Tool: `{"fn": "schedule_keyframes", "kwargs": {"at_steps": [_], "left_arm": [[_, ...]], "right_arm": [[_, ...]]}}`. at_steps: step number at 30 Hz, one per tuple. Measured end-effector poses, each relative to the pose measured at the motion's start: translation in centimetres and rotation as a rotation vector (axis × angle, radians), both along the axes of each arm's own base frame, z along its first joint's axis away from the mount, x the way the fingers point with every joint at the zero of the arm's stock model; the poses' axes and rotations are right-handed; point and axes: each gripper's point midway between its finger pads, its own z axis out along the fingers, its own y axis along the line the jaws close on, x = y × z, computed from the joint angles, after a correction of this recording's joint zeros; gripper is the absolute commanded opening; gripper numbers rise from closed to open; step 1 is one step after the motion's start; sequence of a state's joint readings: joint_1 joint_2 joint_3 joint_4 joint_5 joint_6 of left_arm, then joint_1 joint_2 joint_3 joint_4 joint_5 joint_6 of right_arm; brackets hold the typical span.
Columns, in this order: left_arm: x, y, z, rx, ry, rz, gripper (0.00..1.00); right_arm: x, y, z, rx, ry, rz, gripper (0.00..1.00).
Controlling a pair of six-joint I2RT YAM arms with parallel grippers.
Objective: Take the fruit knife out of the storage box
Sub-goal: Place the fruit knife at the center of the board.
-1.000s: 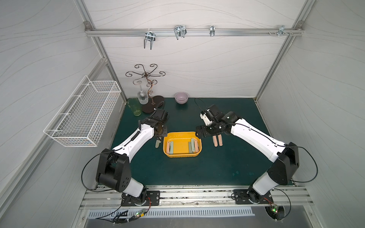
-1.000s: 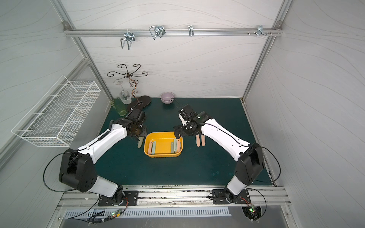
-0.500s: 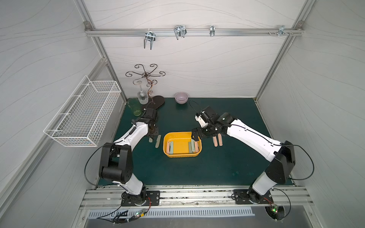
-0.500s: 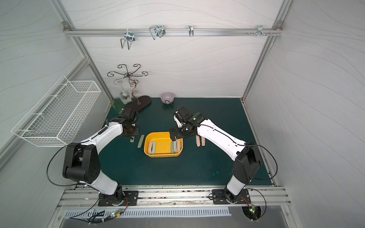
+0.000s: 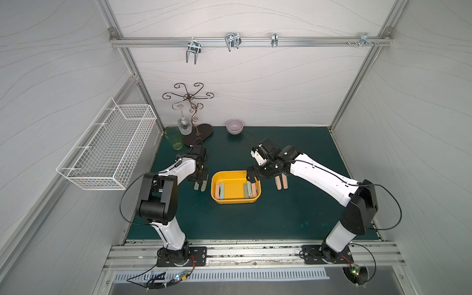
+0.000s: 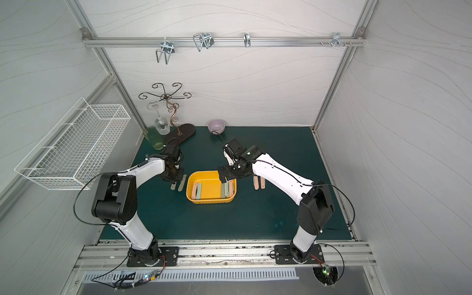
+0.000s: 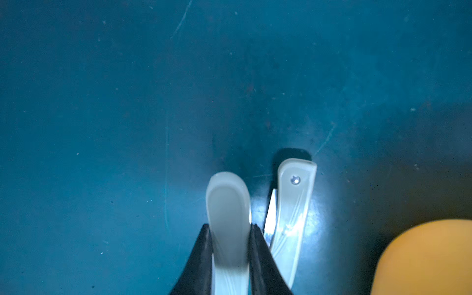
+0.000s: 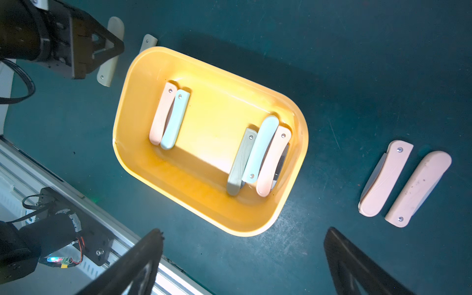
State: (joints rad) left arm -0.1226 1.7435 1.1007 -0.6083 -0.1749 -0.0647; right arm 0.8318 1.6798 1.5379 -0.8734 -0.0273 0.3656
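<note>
The left arm is bent sharply at the elbow, wrist pointing down at the green mat [image 5: 281, 217] just beside the storage box [image 5: 233, 201]. The left gripper [image 7: 229, 229] is clamped on a pale folded knife [image 7: 227, 201], outside the box, and a second pale knife [image 7: 293, 204] lies alongside. The right arm stretches forward and low, and the right gripper [image 5: 251, 176] is spread wide, holding nothing, over the box end where three knives [image 8: 260, 148] lie. Two more knives [image 8: 162, 115] lie at the opposite end
</note>
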Motion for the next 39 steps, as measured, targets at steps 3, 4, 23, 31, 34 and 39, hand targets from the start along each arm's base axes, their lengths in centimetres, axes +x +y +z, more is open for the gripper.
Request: {"fn": "schedule_keyframes", "kwargs": {"at_steps": [3, 4, 23, 31, 34, 39], "left_arm": [[0.1, 0.0, -0.5, -0.002, 0.009, -0.003, 0.0], [0.1, 0.0, -0.7, -0.002, 0.012, -0.005, 0.0], [0.0, 0.0, -2.0, 0.005, 0.042, -0.01, 0.17], [0.1, 0.2, -2.0, 0.012, 0.039, -0.008, 0.28], [0.2, 0.2, -2.0, 0.012, 0.034, -0.006, 0.33], [0.4, 0.1, -1.5, 0.009, 0.018, -0.005, 0.35]], "right_arm": [[0.0, 0.1, 0.1, 0.001, -0.001, 0.001, 0.99], [0.0, 0.1, 0.1, 0.001, -0.001, 0.001, 0.99], [-0.3, 0.4, -0.1, -0.003, 0.003, 0.01, 0.99], [-0.2, 0.7, 0.2, 0.005, -0.005, 0.013, 0.99], [-0.2, 0.8, 0.1, 0.002, -0.002, 0.016, 0.99], [-0.3, 1.1, -0.2, -0.004, 0.003, 0.021, 0.99]]}}
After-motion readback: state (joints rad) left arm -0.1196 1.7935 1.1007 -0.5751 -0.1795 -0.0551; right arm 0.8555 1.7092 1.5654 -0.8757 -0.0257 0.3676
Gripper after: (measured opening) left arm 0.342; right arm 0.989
